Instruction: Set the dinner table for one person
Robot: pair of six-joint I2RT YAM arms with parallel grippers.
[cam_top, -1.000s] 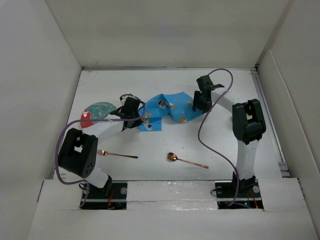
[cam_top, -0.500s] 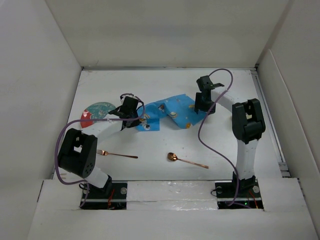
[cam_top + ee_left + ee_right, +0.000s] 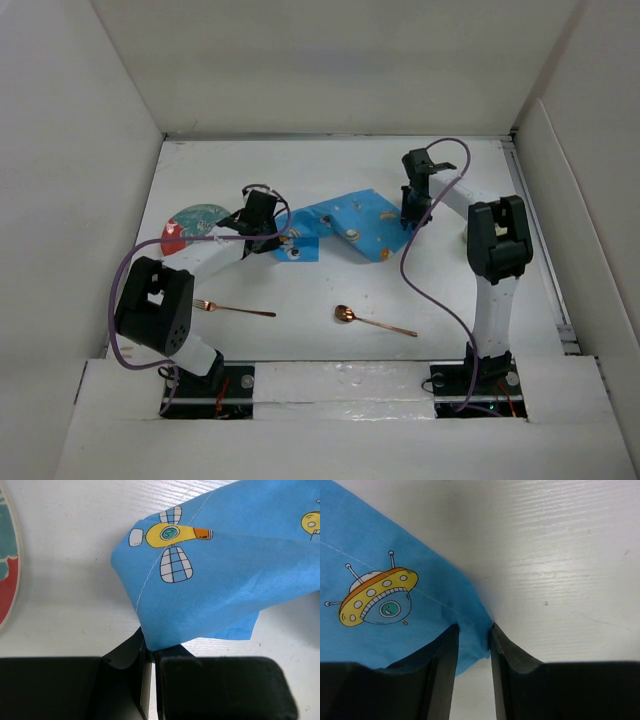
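Note:
The blue space-patterned placemat (image 3: 345,228) lies stretched between my two grippers on the white dinner table (image 3: 320,170). My left gripper (image 3: 262,228) is shut on the placemat's left corner; in the left wrist view (image 3: 149,647) the cloth (image 3: 225,570) rises from the closed jaws. My right gripper (image 3: 412,212) is at the placemat's right corner. In the right wrist view (image 3: 472,629) the jaws stand a little apart, with the flat corner of the cloth (image 3: 395,580) between them.
A round teal and red plate (image 3: 190,225) lies left of the left gripper, and its edge shows in the left wrist view (image 3: 6,570). A copper fork (image 3: 235,309) and a copper spoon (image 3: 372,320) lie near the front. White walls surround the table.
My right gripper has moved slightly right and is closing on the placemat's corner. My left gripper has stayed put on its corner.

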